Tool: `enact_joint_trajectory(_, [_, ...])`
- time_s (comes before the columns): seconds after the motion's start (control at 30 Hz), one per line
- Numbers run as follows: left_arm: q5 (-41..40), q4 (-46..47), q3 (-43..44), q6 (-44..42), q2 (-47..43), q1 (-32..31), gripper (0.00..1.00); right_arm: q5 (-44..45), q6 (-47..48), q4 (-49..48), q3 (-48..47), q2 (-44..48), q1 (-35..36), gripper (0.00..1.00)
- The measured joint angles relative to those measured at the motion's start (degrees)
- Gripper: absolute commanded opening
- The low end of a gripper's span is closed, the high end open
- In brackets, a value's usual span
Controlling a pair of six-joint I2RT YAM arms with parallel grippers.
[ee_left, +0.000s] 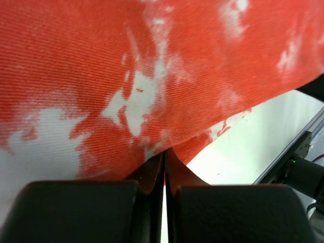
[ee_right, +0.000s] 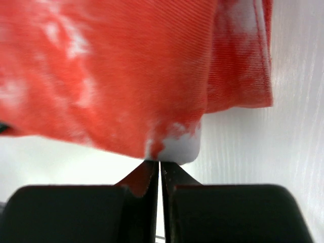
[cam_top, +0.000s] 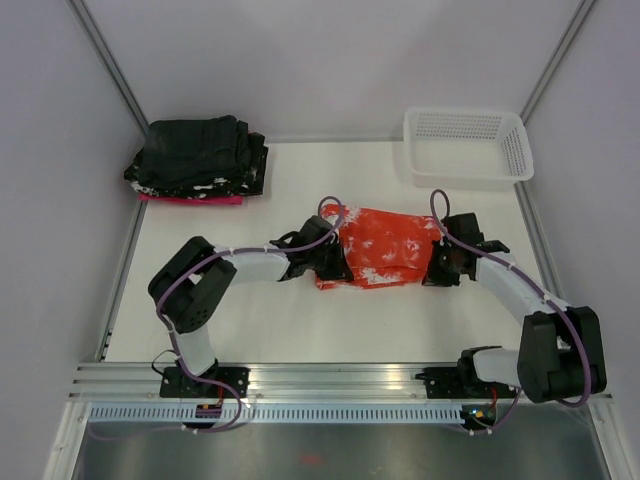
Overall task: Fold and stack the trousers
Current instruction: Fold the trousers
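On the surface (cam_top: 300, 320), left gripper (ee_left: 165, 154) and right gripper (ee_right: 160, 163) seem clamped on the trousers' (cam_top: 385, 250) ends, fingertips buried in cloth

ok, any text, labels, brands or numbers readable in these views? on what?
None readable in any view.
The trousers show only white splotches, with no print or tag in sight.
The basket and the black clothes show no lettering at this size.

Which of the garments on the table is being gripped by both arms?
The orange-red white-splotched trousers mid-table, pinched at each end; the black folded garments and pink cloth sit untouched at the far left.
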State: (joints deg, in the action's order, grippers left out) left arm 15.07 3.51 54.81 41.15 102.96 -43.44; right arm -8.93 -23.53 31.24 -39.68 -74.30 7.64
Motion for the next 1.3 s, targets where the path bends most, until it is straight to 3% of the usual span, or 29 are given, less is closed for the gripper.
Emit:
enact_joint_trajectory(0.2, [0.02,0.42,-0.79,1.25,0.94,-0.09,0.02,-5.4,0.9,3.91,-6.49,8.22,-0.04,0.11])
enact_joint_trajectory(0.4, [0.66,0.83,-2.4,1.4,-0.76,-0.09,0.02,-12.39,0.13,-0.68,-12.55,13.88,-0.04,0.11])
enact_joint_trajectory(0.7, [1.03,-5.42,-2.75,0.92,-18.51,-0.15,0.05,-13.75,-1.18,-8.5,-8.35,0.46,-0.04,0.0])
enact_joint_trajectory(0.8, [-0.81,-4.46,-0.81,0.72,-20.41,-0.09,0.03,-13.94,-1.6,-11.26,-3.52,-2.16,-0.04,0.0])
enact_joint_trajectory(1.07, [-3.61,2.58,0.79,1.73,-8.11,0.46,0.02,-12.5,-1.77,-13.4,6.47,0.92,-0.02,0.0])
enact_joint_trajectory(1.3, [-3.13,9.44,-1.66,5.62,2.08,0.61,0.02,-12.07,-1.73,-13.09,7.72,0.79,-0.04,0.0])
